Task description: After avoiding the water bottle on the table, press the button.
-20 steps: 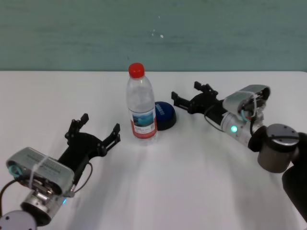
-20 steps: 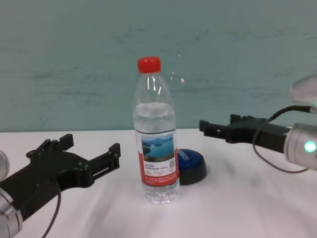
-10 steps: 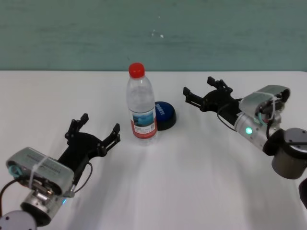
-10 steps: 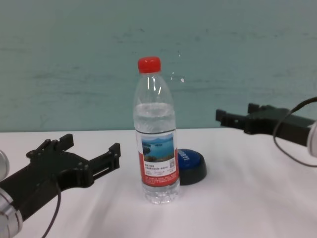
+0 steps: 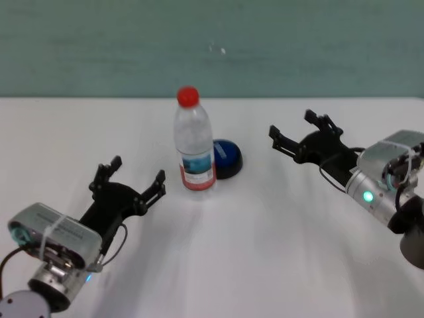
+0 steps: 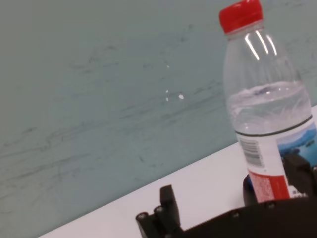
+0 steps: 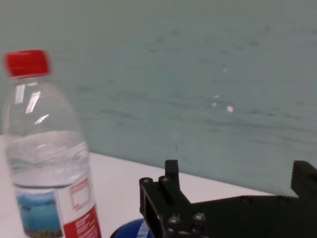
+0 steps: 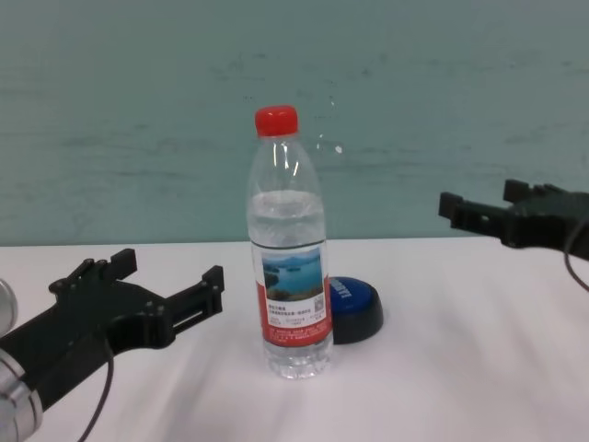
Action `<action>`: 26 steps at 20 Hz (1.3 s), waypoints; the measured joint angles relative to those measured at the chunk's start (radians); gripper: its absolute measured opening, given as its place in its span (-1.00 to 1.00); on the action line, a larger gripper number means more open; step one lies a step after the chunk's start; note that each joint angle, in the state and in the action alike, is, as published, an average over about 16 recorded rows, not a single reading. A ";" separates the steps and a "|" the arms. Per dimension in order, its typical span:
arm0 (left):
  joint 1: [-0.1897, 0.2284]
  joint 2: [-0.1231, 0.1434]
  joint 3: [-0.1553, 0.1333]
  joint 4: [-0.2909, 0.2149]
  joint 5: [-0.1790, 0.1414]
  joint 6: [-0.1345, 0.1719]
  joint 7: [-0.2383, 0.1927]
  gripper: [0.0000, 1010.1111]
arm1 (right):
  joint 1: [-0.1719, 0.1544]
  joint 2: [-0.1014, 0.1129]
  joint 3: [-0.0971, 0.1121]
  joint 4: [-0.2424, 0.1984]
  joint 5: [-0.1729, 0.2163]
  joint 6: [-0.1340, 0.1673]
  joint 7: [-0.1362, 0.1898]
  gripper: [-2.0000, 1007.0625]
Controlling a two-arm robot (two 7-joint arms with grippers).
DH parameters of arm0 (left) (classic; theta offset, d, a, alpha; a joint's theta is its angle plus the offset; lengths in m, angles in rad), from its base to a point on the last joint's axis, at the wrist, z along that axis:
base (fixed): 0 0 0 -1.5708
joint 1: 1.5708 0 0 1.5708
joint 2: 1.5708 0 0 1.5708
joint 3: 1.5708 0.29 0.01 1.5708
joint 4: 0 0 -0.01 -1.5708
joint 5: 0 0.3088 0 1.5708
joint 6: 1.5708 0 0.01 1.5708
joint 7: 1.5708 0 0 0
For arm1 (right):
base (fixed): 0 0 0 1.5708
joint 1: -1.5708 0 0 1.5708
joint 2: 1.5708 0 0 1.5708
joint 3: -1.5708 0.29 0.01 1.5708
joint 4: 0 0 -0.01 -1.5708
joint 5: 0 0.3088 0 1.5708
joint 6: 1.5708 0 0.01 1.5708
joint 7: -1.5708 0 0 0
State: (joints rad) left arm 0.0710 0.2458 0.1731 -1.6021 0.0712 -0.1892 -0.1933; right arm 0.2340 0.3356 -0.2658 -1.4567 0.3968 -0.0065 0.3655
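button (image 5: 227,158) — bottle-hidden in chest view | right gripper (image 5: 297,133) open

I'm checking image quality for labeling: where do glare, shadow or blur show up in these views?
Left wrist view: bright streaks of glare on the water bottle shoulder. Right wrist view: the bottle looks soft. Head view: faint shadows on the table; the button is half hidden behind the bottle. Chest view: the left tool looms large and dark.

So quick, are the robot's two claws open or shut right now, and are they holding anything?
Left gripper: open, holding nothing, resting left of the water bottle.
Right gripper: open, holding nothing, hanging right of the button.
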 joint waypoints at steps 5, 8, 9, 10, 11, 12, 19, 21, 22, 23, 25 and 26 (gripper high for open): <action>0.000 0.000 0.000 0.000 0.000 0.000 0.000 0.98 | -0.079 0.029 0.013 -0.088 0.009 0.007 -0.010 0.99; 0.000 0.000 0.000 0.000 0.000 0.000 0.000 0.98 | -0.117 0.038 0.016 -0.124 0.015 0.010 -0.016 0.99; 0.000 0.000 0.000 0.000 0.000 0.000 0.000 0.98 | -0.128 0.040 0.017 -0.133 0.017 0.010 -0.017 0.99; 0.000 0.000 0.000 0.000 0.000 0.000 0.000 0.98 | -0.138 0.040 0.017 -0.141 0.019 0.010 -0.019 0.99; 0.000 0.000 0.000 0.000 0.000 0.000 0.000 0.98 | -0.147 0.040 0.018 -0.148 0.021 0.009 -0.022 0.99; 0.000 0.000 0.000 0.000 0.000 0.000 0.000 0.98 | -0.155 0.039 0.018 -0.153 0.023 0.008 -0.024 0.99; 0.000 0.000 0.000 0.000 0.000 0.000 0.000 0.98 | -0.182 0.017 0.008 -0.155 0.032 0.000 -0.035 0.99; 0.000 0.000 0.000 0.000 0.000 0.000 0.000 0.98 | -0.184 0.009 0.002 -0.149 0.031 -0.002 -0.038 0.99; 0.000 0.000 0.000 0.000 0.000 0.000 0.000 0.98 | -0.184 0.006 -0.001 -0.146 0.030 -0.004 -0.039 0.99; 0.000 0.000 0.000 0.000 0.000 0.000 0.000 0.98 | -0.184 0.002 -0.004 -0.142 0.026 -0.007 -0.040 0.99; 0.000 0.000 0.000 0.000 0.000 0.000 0.000 0.98 | -0.183 -0.004 -0.011 -0.132 0.018 -0.014 -0.042 0.99; 0.000 0.000 0.000 0.000 0.000 0.000 0.000 0.98 | -0.182 -0.007 -0.015 -0.127 0.013 -0.017 -0.043 0.99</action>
State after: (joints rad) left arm 0.0710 0.2458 0.1731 -1.6021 0.0712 -0.1892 -0.1933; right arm 0.0523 0.3289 -0.2804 -1.5839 0.4094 -0.0238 0.3221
